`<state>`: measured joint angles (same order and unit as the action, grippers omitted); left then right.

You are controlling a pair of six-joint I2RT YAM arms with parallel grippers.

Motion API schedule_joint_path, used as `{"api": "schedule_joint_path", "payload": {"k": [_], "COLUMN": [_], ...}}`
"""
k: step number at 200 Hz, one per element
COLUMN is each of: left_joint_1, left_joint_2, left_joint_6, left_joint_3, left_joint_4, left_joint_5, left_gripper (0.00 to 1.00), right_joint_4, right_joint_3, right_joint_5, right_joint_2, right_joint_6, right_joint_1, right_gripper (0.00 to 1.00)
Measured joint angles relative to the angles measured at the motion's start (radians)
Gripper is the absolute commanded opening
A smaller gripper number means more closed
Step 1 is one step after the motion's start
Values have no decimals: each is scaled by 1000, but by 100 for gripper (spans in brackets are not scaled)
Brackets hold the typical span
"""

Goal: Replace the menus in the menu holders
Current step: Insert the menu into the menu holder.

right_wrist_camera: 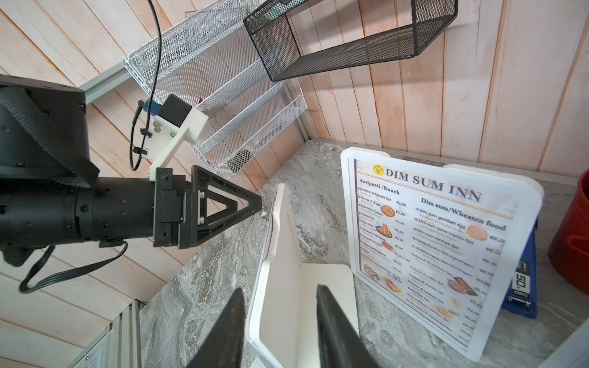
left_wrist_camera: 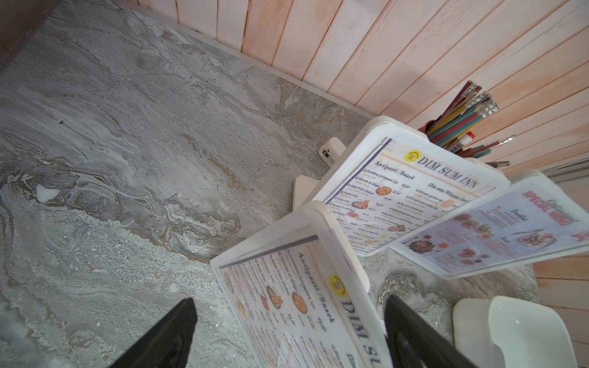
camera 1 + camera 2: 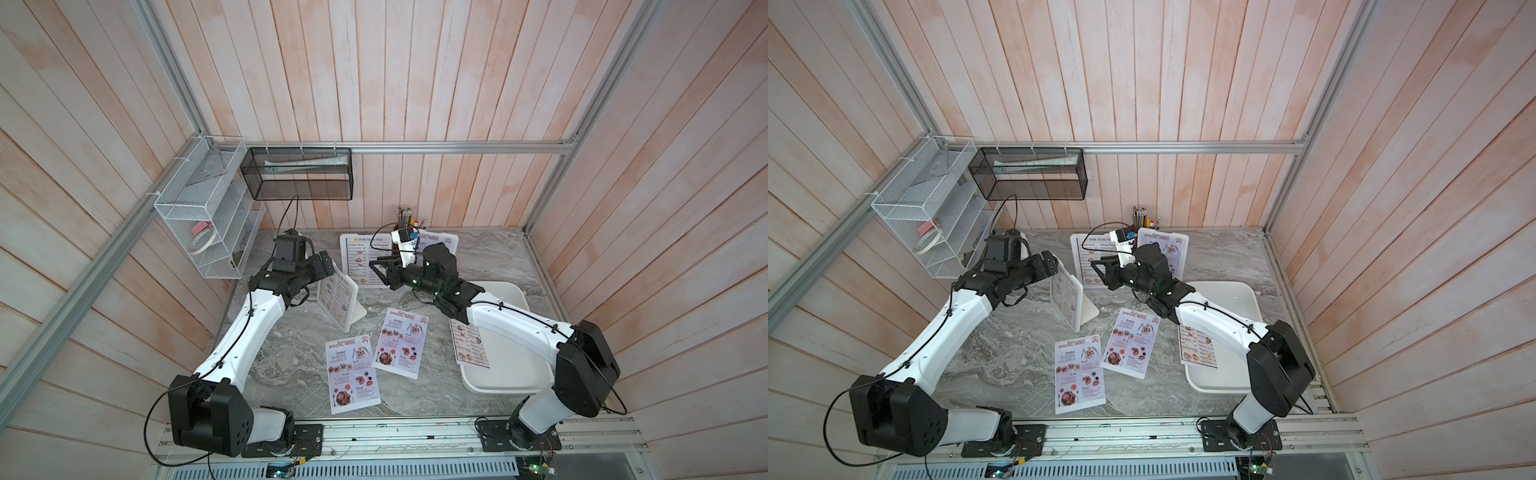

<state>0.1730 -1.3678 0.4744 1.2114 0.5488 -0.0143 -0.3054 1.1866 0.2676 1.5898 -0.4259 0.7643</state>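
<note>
A white menu holder (image 3: pixel 338 300) (image 2: pixel 347 255) stands tilted at mid table with a "DIM SUM INN" menu (image 2: pixel 296 306) in it. My left gripper (image 2: pixel 290 299) (image 3: pixel 328 267) is wide open at its top edge, one finger on each side, nothing pinched. My right gripper (image 1: pixel 279 290) (image 3: pixel 375 264) hangs behind the same holder (image 1: pixel 280 270), its jaws partly open and empty. Two more holders stand at the back: one with a Dim Sum Inn menu (image 3: pixel 365 259), one with a Special Menu (image 3: pixel 442 243). Two Special Menu sheets (image 3: pixel 355 374) (image 3: pixel 401 343) lie flat in front.
A white tray (image 3: pixel 509 365) on the right carries a Dim Sum Inn sheet (image 3: pixel 469 343) under my right arm. A cup of pencils (image 3: pixel 405 218) stands at the back wall. A white wire rack (image 3: pixel 203 216) and a black mesh basket (image 3: pixel 297 174) hang at the back left.
</note>
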Motion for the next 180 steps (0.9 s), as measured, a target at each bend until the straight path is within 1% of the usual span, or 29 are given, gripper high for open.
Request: {"api": "schedule_joint_path", "payload": {"k": [59,90,134,180], "left_joint_1": [-51,-82,-83,-83], "left_joint_2": [-3,-3,14,19], "left_joint_6": [0,-1,-3,-4], "left_joint_3": [-63,-113,-105,-95], "left_joint_4": [-65,-109,-124,-161], "left_joint_5": [-5,-27,-58,-89], "left_gripper": [96,96,96,98], "right_joint_4": [0,0,-1,-1], "right_joint_3": [0,0,0,0], "right_joint_5": [4,8,11,14], "right_joint_2": [0,0,0,0], "right_joint_6": [-1,-1,-1,-9], "right_joint_1": [1,2,6,13], "right_gripper": [38,38,38,38]}}
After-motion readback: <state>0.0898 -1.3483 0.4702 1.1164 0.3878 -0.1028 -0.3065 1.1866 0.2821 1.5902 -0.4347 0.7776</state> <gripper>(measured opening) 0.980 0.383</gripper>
